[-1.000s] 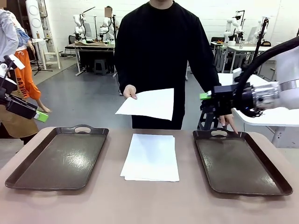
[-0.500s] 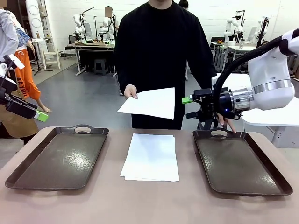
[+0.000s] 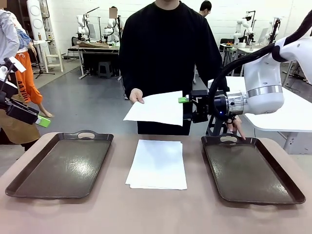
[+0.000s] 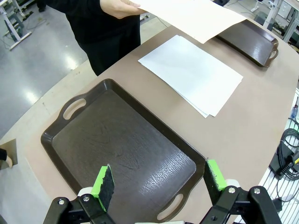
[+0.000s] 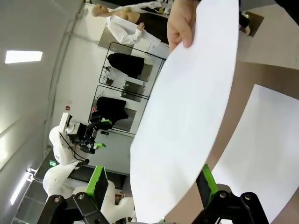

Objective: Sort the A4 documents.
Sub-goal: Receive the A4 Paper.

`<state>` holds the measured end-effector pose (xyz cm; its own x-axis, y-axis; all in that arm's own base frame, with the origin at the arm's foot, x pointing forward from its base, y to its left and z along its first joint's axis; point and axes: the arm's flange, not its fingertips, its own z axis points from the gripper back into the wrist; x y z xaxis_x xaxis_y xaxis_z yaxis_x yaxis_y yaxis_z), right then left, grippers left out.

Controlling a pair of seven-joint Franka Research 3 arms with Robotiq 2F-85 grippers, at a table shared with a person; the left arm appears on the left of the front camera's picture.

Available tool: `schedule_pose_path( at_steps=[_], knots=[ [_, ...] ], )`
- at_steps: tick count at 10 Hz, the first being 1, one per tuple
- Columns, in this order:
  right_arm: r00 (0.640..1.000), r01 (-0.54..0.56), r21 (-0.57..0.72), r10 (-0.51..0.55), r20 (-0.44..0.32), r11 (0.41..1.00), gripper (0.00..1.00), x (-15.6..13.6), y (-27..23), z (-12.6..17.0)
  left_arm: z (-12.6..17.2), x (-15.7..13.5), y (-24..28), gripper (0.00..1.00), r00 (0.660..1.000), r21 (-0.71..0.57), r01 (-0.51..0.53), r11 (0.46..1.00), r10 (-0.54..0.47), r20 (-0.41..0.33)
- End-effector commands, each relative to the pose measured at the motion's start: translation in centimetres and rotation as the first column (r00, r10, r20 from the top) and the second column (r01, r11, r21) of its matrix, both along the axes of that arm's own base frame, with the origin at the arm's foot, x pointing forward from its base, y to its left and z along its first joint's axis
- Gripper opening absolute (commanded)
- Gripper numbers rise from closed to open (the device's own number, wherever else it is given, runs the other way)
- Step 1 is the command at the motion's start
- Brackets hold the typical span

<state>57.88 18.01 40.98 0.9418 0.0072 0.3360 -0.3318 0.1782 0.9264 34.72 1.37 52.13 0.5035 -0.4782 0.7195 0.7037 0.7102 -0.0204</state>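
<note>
A stack of A4 documents (image 3: 157, 164) lies flat at centre, between the left tray (image 3: 61, 165) and the right tray (image 3: 251, 168). The left gripper (image 4: 159, 178) is released, jaws spread above the left tray. Farther off, a person's hand (image 3: 136, 95) holds one sheet (image 3: 155, 108) above the stack. The right gripper (image 3: 185, 109) is released, jaws spread about the sheet's right edge.

I see my left gripper (image 4: 159, 179) hanging spread wide over a tray (image 4: 117, 135), a paper stack (image 4: 191, 72) beside it, and a hand (image 4: 119, 7) holding one sheet (image 4: 196, 14) beyond.
</note>
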Motion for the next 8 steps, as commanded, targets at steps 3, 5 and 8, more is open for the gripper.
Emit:
schedule_pose_path(
  at_steps=[3, 5, 8],
  knots=[
    [0.987, 0.16, 0.066, -0.158, -0.033, 0.985, 1.0, 2.6, 1.1, -0.7, -0.1, 0.1, 0.2, 1.0, 1.0, -0.002, 0.012, 1.0, -0.012, 0.014],
    [0.987, 0.149, 0.015, -0.147, -0.063, 0.989, 1.0, 2.8, 2.3, -1.4, -0.1, 0.1, 0.2, 1.0, 1.0, -0.002, 0.012, 1.0, -0.012, 0.014],
    [0.986, 0.117, -0.003, -0.117, -0.12, 0.993, 1.0, 2.9, 2.8, -2.7, -0.1, 0.1, 0.2, 1.0, 1.0, -0.002, 0.012, 1.0, -0.012, 0.014]
  ],
)
